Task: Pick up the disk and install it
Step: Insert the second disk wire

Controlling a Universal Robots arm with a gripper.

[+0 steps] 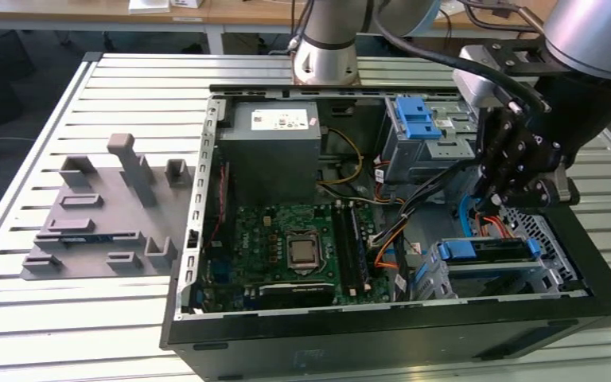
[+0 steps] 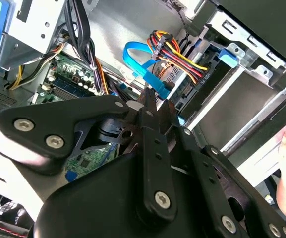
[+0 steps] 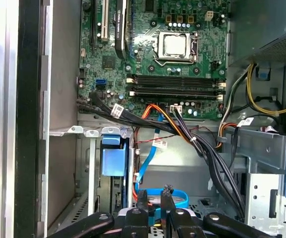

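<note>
Closest to us, in the first wrist view, our black two-fingered gripper (image 3: 155, 198) hangs with its fingertips drawn narrow and nothing between them, just above a looped blue flat cable (image 3: 175, 196). In the exterior view, the silver disk in its blue plastic bracket (image 1: 483, 251) sits in the lower drive bay of the open black computer case (image 1: 391, 330).

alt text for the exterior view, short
A robot arm's gripper reaches down into an open desktop computer case on a slatted metal table, above the disk in its blue bracket, which sits in a drive bay at the exterior view's right. The motherboard lies exposed; a grey fixture sits left of the case.
</note>
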